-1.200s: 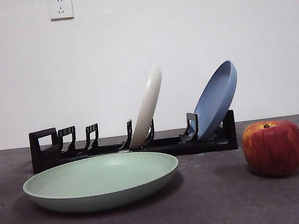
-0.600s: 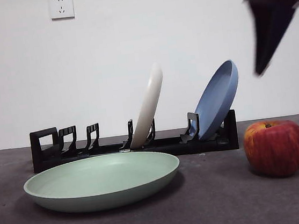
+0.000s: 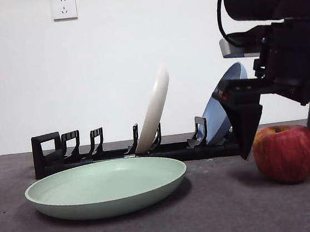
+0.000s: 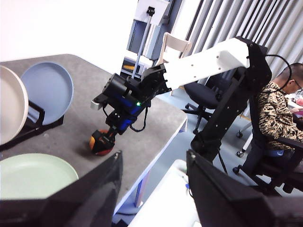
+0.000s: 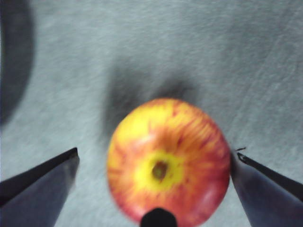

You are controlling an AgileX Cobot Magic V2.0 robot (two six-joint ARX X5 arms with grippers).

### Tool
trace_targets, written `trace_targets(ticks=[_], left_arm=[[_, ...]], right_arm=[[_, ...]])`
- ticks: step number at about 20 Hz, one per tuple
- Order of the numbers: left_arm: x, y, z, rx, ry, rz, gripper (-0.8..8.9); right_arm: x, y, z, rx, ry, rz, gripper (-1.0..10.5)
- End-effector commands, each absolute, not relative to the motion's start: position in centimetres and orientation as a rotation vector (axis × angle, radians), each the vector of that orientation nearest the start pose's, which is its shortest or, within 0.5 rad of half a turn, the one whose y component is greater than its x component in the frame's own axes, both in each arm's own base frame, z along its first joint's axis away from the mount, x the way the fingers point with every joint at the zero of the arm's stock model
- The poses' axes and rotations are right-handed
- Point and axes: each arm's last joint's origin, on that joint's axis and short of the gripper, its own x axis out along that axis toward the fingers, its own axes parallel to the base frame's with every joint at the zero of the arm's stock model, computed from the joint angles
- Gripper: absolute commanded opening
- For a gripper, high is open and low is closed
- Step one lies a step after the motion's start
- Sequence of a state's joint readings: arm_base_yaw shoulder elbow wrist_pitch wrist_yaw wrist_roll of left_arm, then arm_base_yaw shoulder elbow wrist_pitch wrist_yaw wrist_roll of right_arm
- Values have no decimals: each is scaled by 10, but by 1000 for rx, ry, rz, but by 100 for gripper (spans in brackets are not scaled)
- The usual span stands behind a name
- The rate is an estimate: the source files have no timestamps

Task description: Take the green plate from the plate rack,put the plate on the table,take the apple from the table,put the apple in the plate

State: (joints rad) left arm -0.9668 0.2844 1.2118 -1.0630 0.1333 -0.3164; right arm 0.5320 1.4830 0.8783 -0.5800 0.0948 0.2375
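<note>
The large red apple point(image 3: 285, 154) with yellow-orange streaks is sitting on the flat dark grey matte table point(image 3: 222, 214), well apart from the wide pale mint-green round plate point(image 3: 106, 187) that is lying flat on the same surface. In the right wrist view the apple point(image 5: 168, 163) is showing a yellow patch around its brown stem dimple, with red streaks running outward from it, and the picture is a little blurred. In the left wrist view it is appearing only as a small dark red ball point(image 4: 102, 142) under the white arm.

The right gripper point(image 3: 282, 126) is hanging over the apple with its 2 black jaws spread wide, 1 on each side of the fruit. The right wrist view is showing a gap on 1 side, while the other jaw tip is looking very close to the skin; whether it is touching cannot be told.

The left gripper point(image 4: 151, 163) is waiting high and away from the table, its 2 jaws standing apart with nothing between them.

Behind the green plate the long low black plastic rack point(image 3: 69, 151) is holding 2 plates tilted in its slots: a cream-white round plate point(image 3: 154, 109) and a blue round plate point(image 3: 218, 117), the second partly hidden by the right gripper.
</note>
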Motion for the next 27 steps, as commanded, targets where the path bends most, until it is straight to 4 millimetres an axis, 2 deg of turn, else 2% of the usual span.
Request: trace_targets(ticks=[1, 2, 3, 7, 12, 14, 16, 19, 21, 23, 27], left_arm=[[-26, 31, 394, -232, 310, -1059, 228], [-26, 31, 394, -233, 309, -1059, 228], [-26, 31, 394, -233, 309, -1058, 228], [-25, 31, 394, -233, 304, -1035, 228], [-25, 31, 395, -229, 300, -1030, 228], [-25, 31, 395, -227, 299, -1031, 228], [-25, 31, 395, -226, 298, -1031, 228], [-25, 31, 395, -219, 293, -1031, 228], [-25, 31, 395, -219, 293, -1031, 228], [-25, 31, 395, -220, 291, -1030, 228], [-25, 31, 395, -222, 283, -1011, 228]], right_arm=[[233, 134, 184, -162, 1168, 210, 243], [233, 134, 184, -166, 1164, 207, 47], [233, 134, 184, -166, 1163, 206, -7], [236, 136, 196, -171, 1158, 216, -8], [245, 143, 247, -200, 1130, 318, -8], [251, 150, 276, -170, 1080, 429, -8], [254, 158, 304, -66, 1024, 596, -8], [252, 176, 328, 14, 932, 832, -8], [248, 190, 333, 10, 867, 854, -8], [245, 211, 328, 6, 847, 860, -8], [241, 256, 302, -48, 855, 847, -8]])
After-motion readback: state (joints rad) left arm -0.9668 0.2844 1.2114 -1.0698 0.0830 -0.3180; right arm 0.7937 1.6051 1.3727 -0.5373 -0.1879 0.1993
